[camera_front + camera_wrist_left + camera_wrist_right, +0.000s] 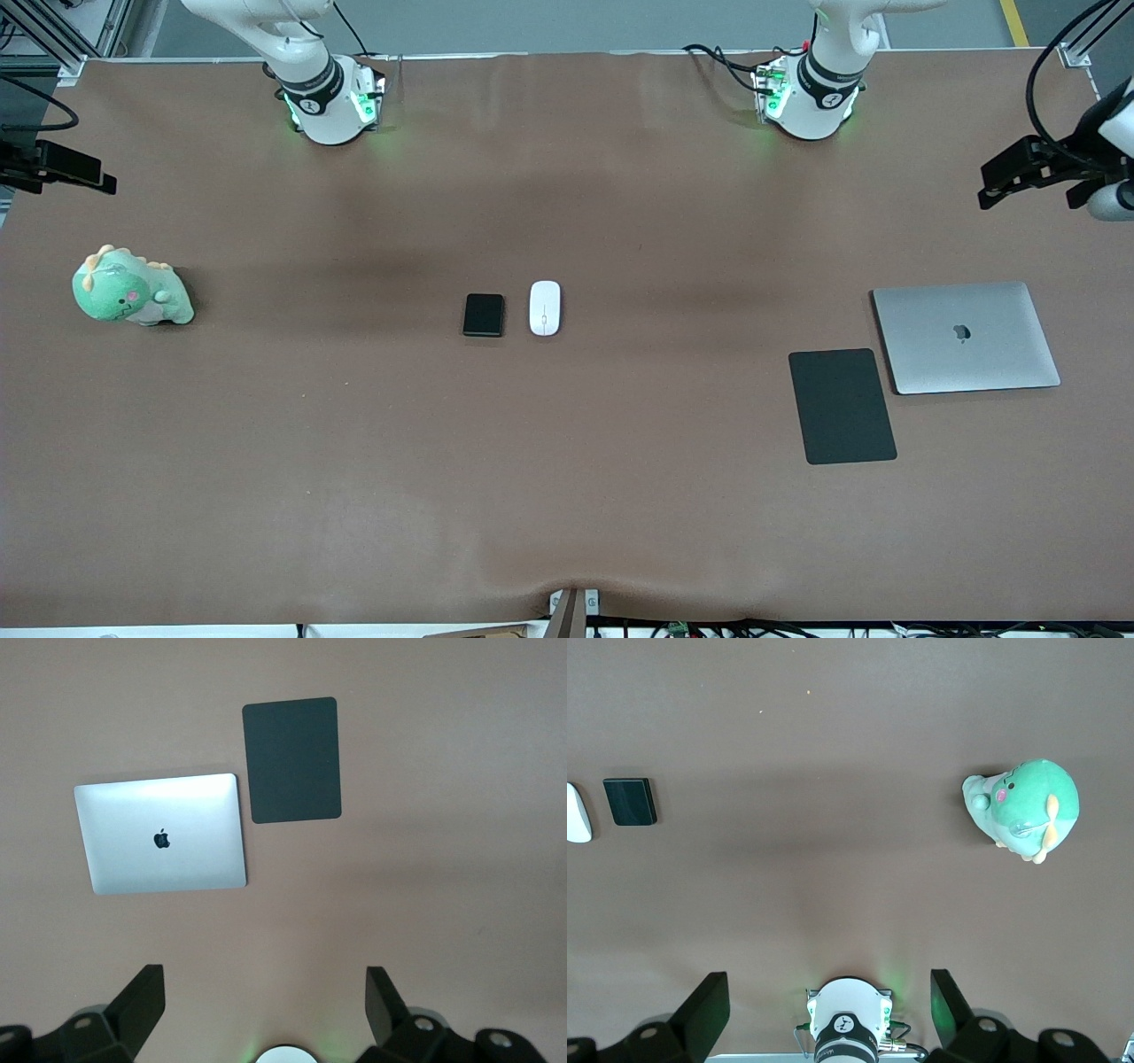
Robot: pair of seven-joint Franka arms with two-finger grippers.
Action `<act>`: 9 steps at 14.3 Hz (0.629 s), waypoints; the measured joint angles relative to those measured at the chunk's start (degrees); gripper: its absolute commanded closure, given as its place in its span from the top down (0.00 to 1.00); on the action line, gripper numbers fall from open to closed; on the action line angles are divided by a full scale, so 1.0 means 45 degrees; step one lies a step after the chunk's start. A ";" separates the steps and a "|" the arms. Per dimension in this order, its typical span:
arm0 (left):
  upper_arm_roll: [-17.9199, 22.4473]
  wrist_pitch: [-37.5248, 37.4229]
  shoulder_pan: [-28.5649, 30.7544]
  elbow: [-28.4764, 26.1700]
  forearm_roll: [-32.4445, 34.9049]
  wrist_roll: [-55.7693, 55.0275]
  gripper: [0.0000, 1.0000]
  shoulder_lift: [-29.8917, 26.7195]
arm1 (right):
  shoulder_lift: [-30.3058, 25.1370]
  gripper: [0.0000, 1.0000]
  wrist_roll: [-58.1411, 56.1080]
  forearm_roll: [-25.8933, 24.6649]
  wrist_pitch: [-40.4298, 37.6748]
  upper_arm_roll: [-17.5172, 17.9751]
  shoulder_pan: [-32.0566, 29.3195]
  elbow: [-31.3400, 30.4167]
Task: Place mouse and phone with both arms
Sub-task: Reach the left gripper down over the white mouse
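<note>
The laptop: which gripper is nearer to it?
Left. The left gripper hangs open high over the table by the laptop. The right gripper, also open, waits up by the plush dinosaur, at the right arm's end.

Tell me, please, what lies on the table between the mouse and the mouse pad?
Nothing: in the front view the stretch between the mouse and the mouse pad is bare brown table. The laptop lies beside the pad, toward the left arm's end.

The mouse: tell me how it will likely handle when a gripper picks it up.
The mouse has a smooth, rounded white shell, so fingers may slip unless they close squarely across its sides. It looks rigid and probably light. Lying flat on the table, it should slide rather than roll, perhaps against the phone close beside it.
</note>
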 measured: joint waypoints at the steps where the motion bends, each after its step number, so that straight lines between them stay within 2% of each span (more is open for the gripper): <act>1: -0.0251 0.0000 0.0175 -0.0003 0.0000 0.0001 1.00 0.0000 | 0.0000 1.00 0.0000 0.0000 0.0000 0.0000 0.0000 0.0000; 6: -0.1112 0.0032 0.0111 -0.0148 -0.0023 -0.0207 1.00 0.0408 | 0.0011 1.00 -0.0001 0.0000 -0.0002 0.0003 0.0000 -0.0003; 9: -0.1619 0.0756 -0.1551 -0.0207 -0.0036 -0.1989 1.00 0.1627 | 0.0017 1.00 -0.0001 0.0000 -0.0002 0.0002 -0.0001 -0.0005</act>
